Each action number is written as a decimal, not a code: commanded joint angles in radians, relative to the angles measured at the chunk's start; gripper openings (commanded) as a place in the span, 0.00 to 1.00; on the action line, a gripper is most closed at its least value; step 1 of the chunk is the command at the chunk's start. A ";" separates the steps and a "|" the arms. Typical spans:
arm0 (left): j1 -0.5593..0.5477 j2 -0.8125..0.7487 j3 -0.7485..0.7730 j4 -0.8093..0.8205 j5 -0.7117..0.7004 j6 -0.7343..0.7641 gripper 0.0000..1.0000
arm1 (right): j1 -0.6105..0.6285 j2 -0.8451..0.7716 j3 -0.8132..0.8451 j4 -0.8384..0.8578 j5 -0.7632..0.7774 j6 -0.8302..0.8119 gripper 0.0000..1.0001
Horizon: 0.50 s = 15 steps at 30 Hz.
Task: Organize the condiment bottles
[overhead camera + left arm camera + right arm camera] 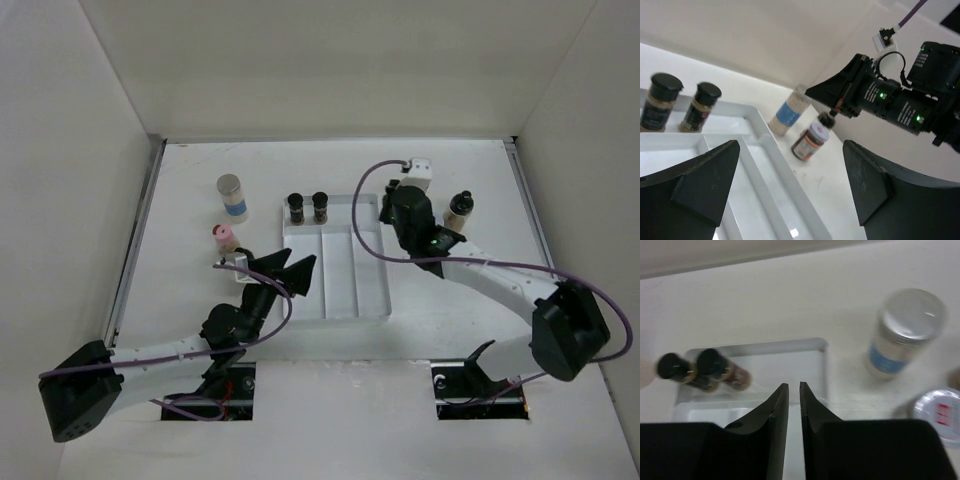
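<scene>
The right claw (794, 386) is filling the bottom of its own camera's view, its two dark fingers drawn almost together with only a thin slit between them and nothing in it. It is hovering over the right end of the far compartment of the clear tray (826, 357). At the left end of that compartment, one black-capped bottle (671, 366) is standing beside a second black-capped bottle (711, 363), both blurred. Outside the tray's right rim, a blue-label bottle (902, 335) is standing on the table, with a red-label bottle (940, 412) nearer, at the edge of the view.

The left claw (790, 150) is spreading wide and holding nothing. From above, it is hanging at the tray's left rim, pointing across the long lanes toward the right arm. Just beyond its far side, a pink-capped bottle (222, 238) is standing on the table, and a second blue-label bottle (232, 197) is standing farther back, both apart from the tray. A dark-capped bottle (459, 210) is standing to the right of the right arm, well apart from the tray.

The white table (200, 300) is showing bare room along its left edge, behind the tray and in front of it. White walls (330, 60) are closing it in on three sides.
</scene>
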 commanded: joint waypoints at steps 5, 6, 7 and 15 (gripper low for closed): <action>-0.059 0.155 0.046 0.116 0.155 0.046 0.85 | -0.194 -0.179 -0.166 -0.100 0.078 0.006 0.73; -0.062 0.169 0.046 0.127 0.158 0.049 0.85 | -0.213 -0.178 -0.172 -0.109 0.074 0.004 0.84; -0.064 0.180 0.046 0.133 0.159 0.049 0.85 | -0.231 -0.166 -0.171 -0.129 0.068 0.006 0.90; -0.058 0.206 0.050 0.136 0.148 0.045 0.85 | -0.299 -0.019 -0.122 -0.158 -0.015 0.007 0.97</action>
